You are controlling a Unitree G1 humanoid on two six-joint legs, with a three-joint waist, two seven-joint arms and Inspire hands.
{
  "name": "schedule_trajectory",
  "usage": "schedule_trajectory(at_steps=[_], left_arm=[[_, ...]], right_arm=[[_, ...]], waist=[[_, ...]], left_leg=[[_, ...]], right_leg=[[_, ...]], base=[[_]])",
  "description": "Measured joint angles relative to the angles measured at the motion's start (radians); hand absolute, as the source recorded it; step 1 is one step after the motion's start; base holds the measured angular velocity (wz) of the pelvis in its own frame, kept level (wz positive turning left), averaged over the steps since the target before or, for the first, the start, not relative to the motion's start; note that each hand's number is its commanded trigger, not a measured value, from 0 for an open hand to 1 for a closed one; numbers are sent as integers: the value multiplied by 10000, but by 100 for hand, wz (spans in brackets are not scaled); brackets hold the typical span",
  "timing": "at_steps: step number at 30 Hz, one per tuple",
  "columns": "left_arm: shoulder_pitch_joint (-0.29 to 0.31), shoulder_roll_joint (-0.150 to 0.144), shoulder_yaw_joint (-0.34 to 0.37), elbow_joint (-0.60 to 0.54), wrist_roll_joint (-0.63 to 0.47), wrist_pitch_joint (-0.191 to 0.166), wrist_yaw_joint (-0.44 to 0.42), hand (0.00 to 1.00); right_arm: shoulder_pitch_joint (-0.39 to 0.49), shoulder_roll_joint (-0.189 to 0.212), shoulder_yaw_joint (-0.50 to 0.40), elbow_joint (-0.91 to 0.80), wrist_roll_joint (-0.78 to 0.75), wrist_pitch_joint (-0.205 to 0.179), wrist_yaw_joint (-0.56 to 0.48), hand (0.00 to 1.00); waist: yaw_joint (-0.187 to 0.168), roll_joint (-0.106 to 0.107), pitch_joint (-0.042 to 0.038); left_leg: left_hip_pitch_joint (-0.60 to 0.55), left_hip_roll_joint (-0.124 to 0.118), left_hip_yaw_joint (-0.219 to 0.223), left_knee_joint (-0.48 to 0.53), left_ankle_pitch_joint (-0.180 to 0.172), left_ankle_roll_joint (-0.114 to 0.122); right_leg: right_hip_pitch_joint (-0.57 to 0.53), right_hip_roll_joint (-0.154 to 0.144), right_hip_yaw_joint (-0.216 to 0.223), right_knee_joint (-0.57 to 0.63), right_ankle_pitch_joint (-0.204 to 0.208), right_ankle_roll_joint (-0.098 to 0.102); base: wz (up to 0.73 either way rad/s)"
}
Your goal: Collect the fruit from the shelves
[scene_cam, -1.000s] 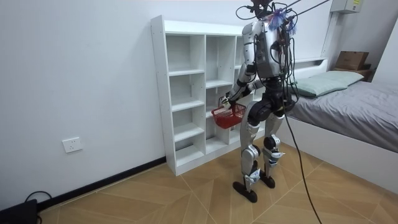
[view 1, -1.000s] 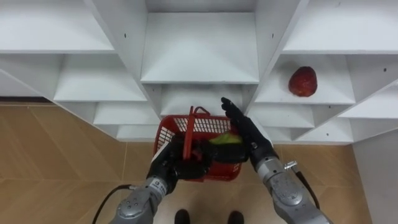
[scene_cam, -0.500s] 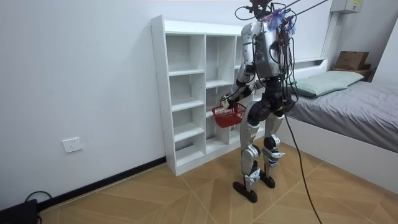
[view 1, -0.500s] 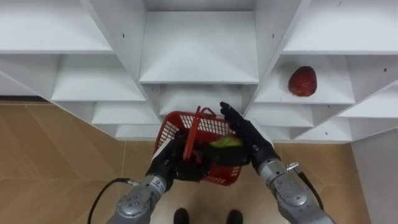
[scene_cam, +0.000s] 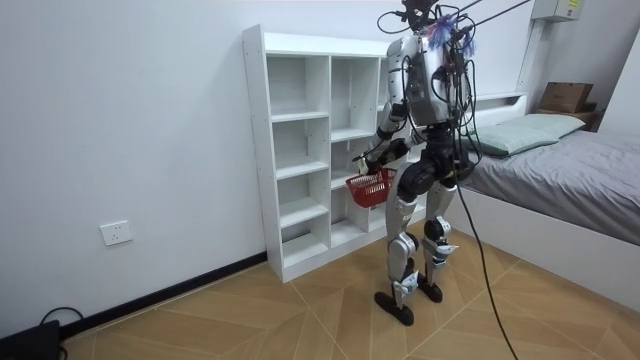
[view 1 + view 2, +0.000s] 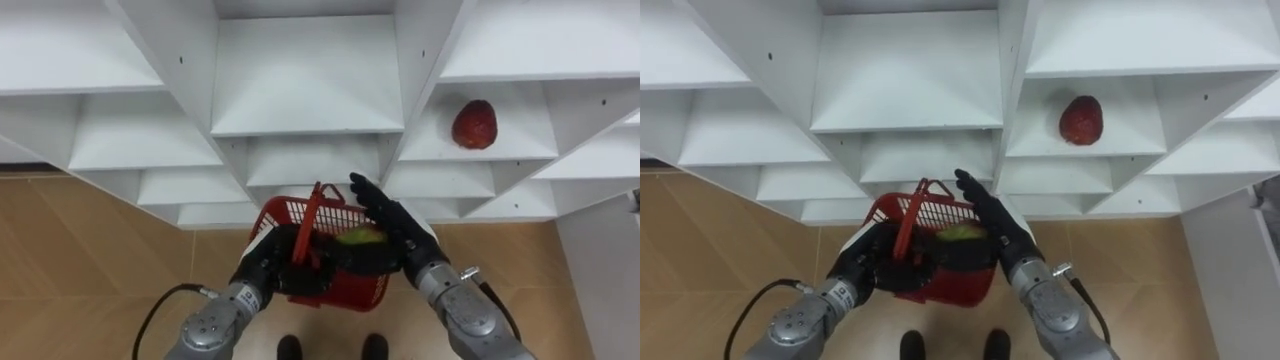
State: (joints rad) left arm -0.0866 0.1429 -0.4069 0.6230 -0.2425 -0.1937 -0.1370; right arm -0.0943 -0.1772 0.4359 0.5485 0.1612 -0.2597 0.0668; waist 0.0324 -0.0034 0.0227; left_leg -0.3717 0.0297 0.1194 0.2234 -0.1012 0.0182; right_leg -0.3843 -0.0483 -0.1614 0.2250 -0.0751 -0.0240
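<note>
The robot stands upright on the wooden floor (image 5: 300, 310), facing the white wooden closet of open square compartments (image 6: 310, 90), with a grey-covered bed (image 5: 570, 170) behind it on the room view's right.

In the eye views, a red plastic mesh basket with a hinged red handle (image 6: 325, 255) hangs in front of the robot's waist, low in the centre of the view and just short of the closet's lower shelves. The left hand (image 6: 282, 270) comes in from 7 o'clock. Its dark fingers are curled about the basket's raised handle, though the exact grip is hard to make out among the mesh. The right hand (image 6: 388, 218) comes in from 5 o'clock and lies at the basket's 3 o'clock side. Its fingers are straight and spread, pointing toward 11 o'clock over the rim and holding a fruit against the thumb.

The yellow-green rounded fruit (image 6: 360, 238) is held over the basket, just beside the right hand's palm. A dark red, strawberry-shaped fruit (image 6: 474, 123) sits alone on a shelf in the closet's right-hand column, at about 1 o'clock from the basket and well apart from both hands.
</note>
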Motion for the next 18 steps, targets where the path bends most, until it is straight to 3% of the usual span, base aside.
schedule_trajectory(at_steps=[14, 18], left_arm=[[46, 19, 133, -288, -4, 0, 83, 100], [65, 81, 160, -513, -73, 0, 110, 100]], right_arm=[[180, -178, 3, -20, 1772, 46, 970, 0], [250, -229, 108, 0, 3077, 412, 1663, 0]], waist=[[5, 34, -21], [39, 33, -21]], left_leg=[[67, 100, 171, 11, -9, -50], [70, 103, 187, 15, -7, -58]], right_leg=[[2, 102, 90, -18, 80, -93], [-8, 119, 148, -16, 94, -101]], base=[[-3], [0]])
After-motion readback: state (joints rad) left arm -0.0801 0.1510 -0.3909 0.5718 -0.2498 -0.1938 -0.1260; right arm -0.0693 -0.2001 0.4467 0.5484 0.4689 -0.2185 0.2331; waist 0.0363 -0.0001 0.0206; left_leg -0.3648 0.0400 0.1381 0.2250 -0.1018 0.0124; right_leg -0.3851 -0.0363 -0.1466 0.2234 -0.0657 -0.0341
